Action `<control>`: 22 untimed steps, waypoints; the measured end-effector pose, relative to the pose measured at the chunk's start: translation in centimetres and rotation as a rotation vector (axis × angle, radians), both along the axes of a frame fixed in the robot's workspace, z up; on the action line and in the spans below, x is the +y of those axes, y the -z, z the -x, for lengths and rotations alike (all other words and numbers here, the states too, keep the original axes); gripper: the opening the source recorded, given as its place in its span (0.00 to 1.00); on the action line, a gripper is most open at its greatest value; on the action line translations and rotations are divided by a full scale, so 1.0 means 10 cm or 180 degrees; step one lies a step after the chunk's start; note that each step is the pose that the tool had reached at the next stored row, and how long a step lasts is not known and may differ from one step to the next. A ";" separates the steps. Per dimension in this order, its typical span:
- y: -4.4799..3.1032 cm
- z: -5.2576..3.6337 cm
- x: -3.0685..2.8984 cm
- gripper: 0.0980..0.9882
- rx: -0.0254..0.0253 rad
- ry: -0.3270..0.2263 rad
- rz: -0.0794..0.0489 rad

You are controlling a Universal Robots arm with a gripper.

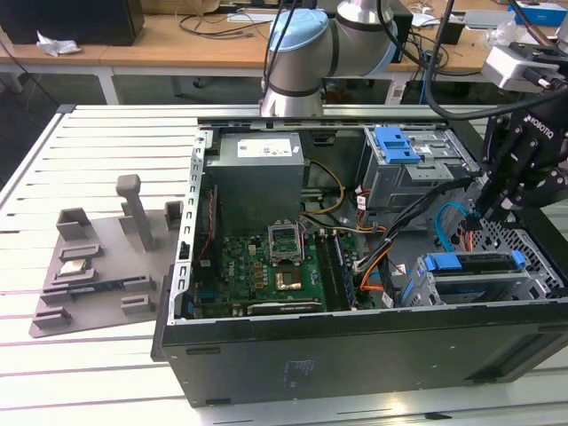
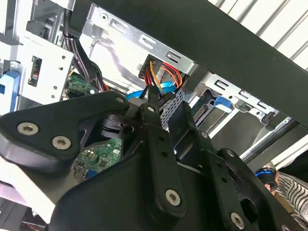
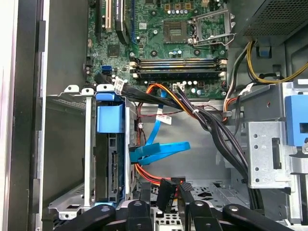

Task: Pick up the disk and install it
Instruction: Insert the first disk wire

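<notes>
In the case, the disk [image 1: 470, 264] stands edge-up.

One open computer case [image 1: 293, 355]. One motherboard [image 1: 266, 266]. One grey power-supply box [image 1: 257, 177]. Two metal drive cages [image 1: 417, 173] [image 1: 479, 280]. One disk [image 3: 109, 159], seated in a cage. One grey fixture plate [image 1: 98, 257]. One gripper [image 1: 493, 209]. One slatted table [image 1: 53, 355].
</notes>
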State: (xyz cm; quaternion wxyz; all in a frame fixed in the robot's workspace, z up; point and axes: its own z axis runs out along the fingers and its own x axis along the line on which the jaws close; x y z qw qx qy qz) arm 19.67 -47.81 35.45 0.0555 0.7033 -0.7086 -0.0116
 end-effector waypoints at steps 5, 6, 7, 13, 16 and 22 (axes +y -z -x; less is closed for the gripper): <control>0.000 0.000 0.000 0.08 0.0000 0.0000 0.0003; 0.000 0.000 0.000 0.08 0.0000 0.0000 0.0003; 0.001 0.000 -0.006 0.08 0.0000 0.0000 0.0003; 0.004 0.042 -0.243 0.08 0.0000 0.0000 0.0004; 0.010 0.045 -0.409 0.08 0.0000 -0.0002 0.0004; 0.108 0.059 -0.447 0.08 0.0000 -0.0002 0.0006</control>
